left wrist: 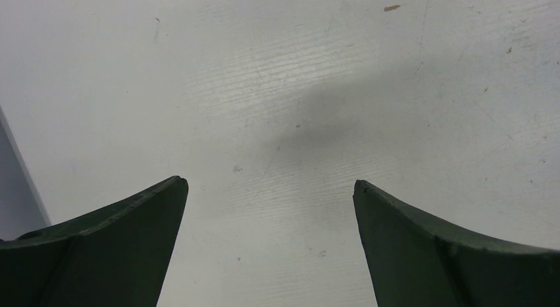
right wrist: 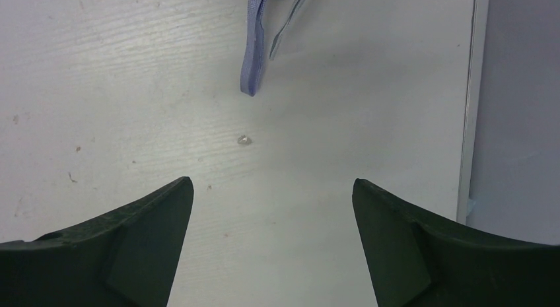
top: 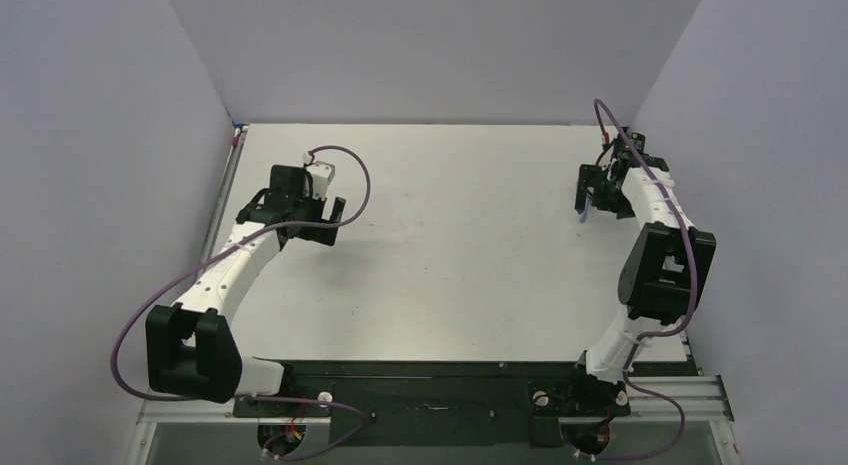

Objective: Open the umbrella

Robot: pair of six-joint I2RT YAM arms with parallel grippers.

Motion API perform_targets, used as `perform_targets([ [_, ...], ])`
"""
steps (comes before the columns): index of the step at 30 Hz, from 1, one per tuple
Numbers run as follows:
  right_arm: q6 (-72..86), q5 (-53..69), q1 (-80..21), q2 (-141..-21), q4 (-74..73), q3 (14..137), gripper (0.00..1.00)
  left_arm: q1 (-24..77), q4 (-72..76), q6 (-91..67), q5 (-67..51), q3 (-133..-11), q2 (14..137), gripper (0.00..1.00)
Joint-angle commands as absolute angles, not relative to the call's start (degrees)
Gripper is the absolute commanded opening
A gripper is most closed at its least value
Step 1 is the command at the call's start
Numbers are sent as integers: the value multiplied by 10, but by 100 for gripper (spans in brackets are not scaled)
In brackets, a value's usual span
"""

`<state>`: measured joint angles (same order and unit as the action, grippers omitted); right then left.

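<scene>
Both claws are sitting wide apart, holding nothing: left claw (left wrist: 271,188) over bare bench (top: 450,245), right claw (right wrist: 272,188) near the far right corner. Only a lavender strap (right wrist: 253,49) and the umbrella's rounded end are showing; the rest is out of view. Opening not started.

So here's what I'm built like — two arms with white link shells and chunky black joint housings, bolted onto a black base plate at the near edge. My left arm (top: 225,275) and right arm (top: 650,275) each drag a thin purple cable that loops from the base out to the wrist. Small white round fittings sit on the base plate beside my mounts. Fingers (left wrist: 112,247) on both wrists are matte dark green-black, curved like horns, tapering to blunt tips — slightly scuffed edges.
</scene>
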<state>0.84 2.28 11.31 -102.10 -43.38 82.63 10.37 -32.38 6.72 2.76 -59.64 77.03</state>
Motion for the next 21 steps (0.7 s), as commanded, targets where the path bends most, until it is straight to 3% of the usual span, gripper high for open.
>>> perform_targets([
  [1,7,16,122,-1056,-426,865,84,106,-309,77,6,-630,790,97],
  [12,10,12,127,-1173,-426,989,74,106,-322,80,11,-654,839,97],
  [21,10,9,142,-1214,-425,1014,48,106,-329,79,5,-688,883,97],
])
